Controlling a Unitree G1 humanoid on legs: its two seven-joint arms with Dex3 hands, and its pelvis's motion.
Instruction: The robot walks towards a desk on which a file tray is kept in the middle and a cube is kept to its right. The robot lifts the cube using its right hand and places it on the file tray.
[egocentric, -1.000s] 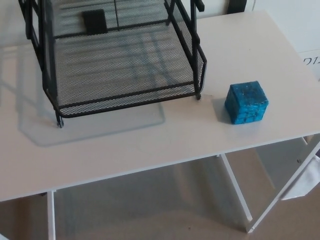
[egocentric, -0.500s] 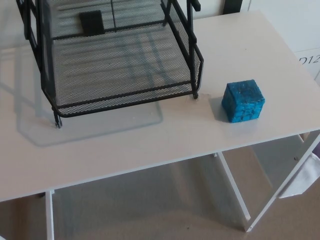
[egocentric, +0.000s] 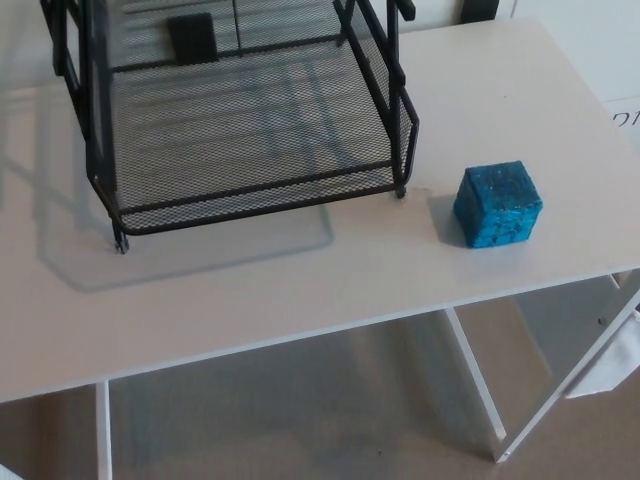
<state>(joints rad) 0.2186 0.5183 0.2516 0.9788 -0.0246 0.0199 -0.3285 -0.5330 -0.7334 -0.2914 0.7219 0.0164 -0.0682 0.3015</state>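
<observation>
Nothing on the desk (egocentric: 300, 280) is moved; only the view is shifted. Cube (egocentric: 498, 205): set right of file tray (egocentric: 250, 190), apart, judged nearer the right hand. Left hand, right hand: unseen, state not to be told.

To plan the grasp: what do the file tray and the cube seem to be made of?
The file tray looks like black metal mesh on a rod frame, matte; the desk shows through. The cube is mottled blue, dull, with dark lines: perhaps foam or plastic.
</observation>
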